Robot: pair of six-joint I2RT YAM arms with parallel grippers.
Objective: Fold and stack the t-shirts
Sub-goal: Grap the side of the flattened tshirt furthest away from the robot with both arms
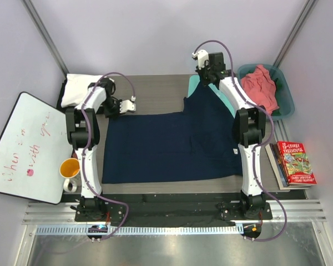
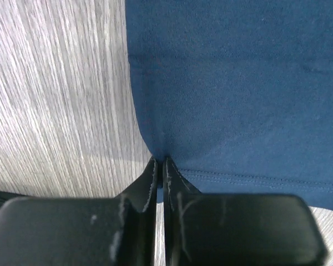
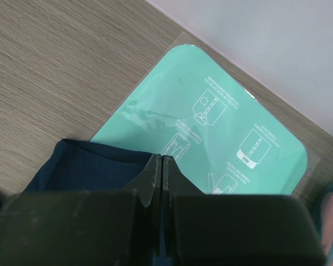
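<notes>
Navy t-shirt (image 1: pixel 172 147) lies spread across the counter (image 1: pixel 155 88) with both tools clamped shut on its far edge. The left tool (image 2: pixel 160 159) pinches the far-left corner, and the right tool (image 3: pixel 158 158) holds the far-right bit over the mint-green board (image 3: pixel 222 127) (pink shirt (image 1: pixel 261 86) is in the teal tub (image 1: pixel 287 97), white shirt (image 1: pixel 80 88) far left).

Navy t-shirt (image 1: pixel 172 147) is showing plain dark blue, no print. Pink shirt (image 1: pixel 260 87) at far right is reading salmon, lying in a teal tub (image 1: pixel 250 67). White shirt (image 1: pixel 77 88) is sitting far left. Board (image 3: pixel 222 127) is showing mint green with white line drawings. Table (image 1: pixel 155 91) is showing grey wood grain. Mug (image 1: pixel 70 168) is reading orange.
</notes>
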